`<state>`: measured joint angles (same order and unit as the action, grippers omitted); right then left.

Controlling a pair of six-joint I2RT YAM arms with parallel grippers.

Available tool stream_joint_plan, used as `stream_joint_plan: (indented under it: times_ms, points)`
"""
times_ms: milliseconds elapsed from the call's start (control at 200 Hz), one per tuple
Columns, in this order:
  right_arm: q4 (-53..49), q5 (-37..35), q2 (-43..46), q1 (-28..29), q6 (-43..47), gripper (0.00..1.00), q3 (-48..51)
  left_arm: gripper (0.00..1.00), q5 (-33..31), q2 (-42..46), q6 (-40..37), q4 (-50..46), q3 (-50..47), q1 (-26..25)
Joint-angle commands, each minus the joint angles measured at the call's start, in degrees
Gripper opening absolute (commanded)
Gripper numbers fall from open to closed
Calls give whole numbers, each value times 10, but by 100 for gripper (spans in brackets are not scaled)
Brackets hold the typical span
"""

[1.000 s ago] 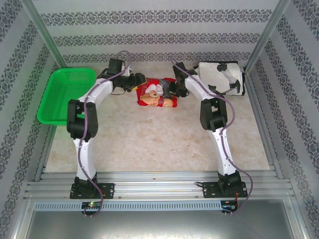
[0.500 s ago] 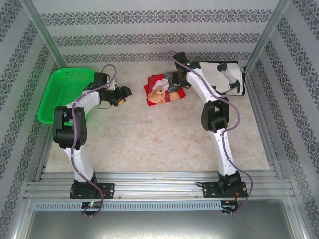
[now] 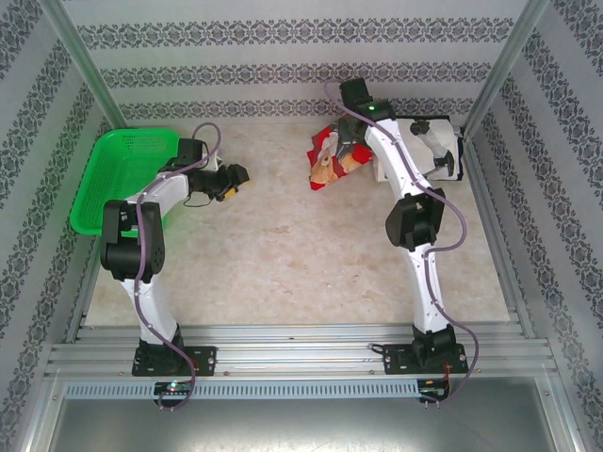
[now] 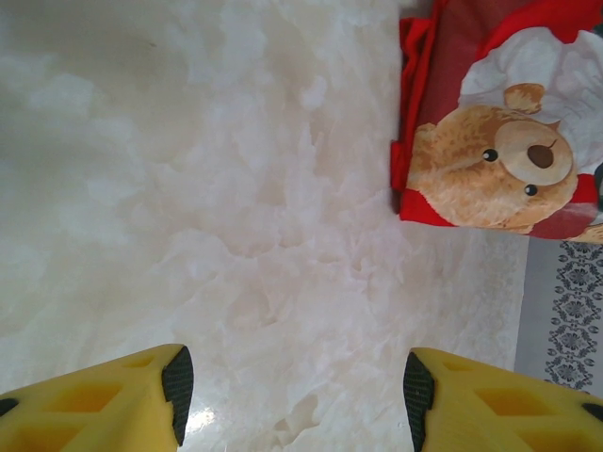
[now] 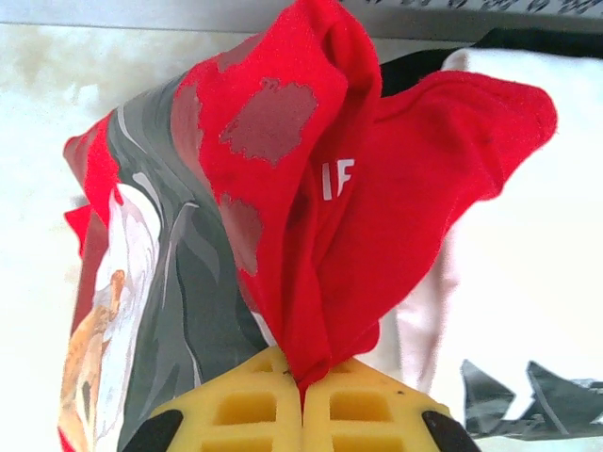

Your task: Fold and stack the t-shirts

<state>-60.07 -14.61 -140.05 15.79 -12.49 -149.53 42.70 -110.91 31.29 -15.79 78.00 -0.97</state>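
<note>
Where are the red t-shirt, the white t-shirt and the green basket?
red t-shirt (image 3: 326, 168): top external view, bear print
white t-shirt (image 3: 435, 143): top external view, white patch
green basket (image 3: 118, 179): top external view, mesh floor

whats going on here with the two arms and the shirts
The right gripper is shut on an edge of the red teddy-bear t-shirt, holding it bunched at the far side of the table, beside the white t-shirt with black blotches. The left gripper is open and empty near the green basket. The red shirt is not yet stacked on the white one.
</note>
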Motion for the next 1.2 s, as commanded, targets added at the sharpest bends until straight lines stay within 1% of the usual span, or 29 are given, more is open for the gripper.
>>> stream_joint_plan:
  times_ms: [0,250,380,450,754,869,999,1194]
  points:
    - [2,-34,45,-22,46,0,-13,61,13,-10,-25,10,-12,11]
    - [18,-29,64,-59,103,0,-4,60,13,-10,-36,2,-22,20]
    - [23,-15,72,-82,115,0,3,59,12,-9,-45,-9,-21,23]
    - [35,-9,80,-95,123,0,23,59,11,-8,-45,-11,-23,25]
    - [66,22,100,-165,97,0,87,59,13,7,-61,-24,-32,26]
    - [89,29,111,-188,81,0,124,61,17,23,-62,-26,-32,26]
    - [127,42,117,-216,72,0,161,62,24,60,-54,-24,-21,26]
    - [139,61,87,-255,71,0,145,67,34,136,-41,-15,9,26]
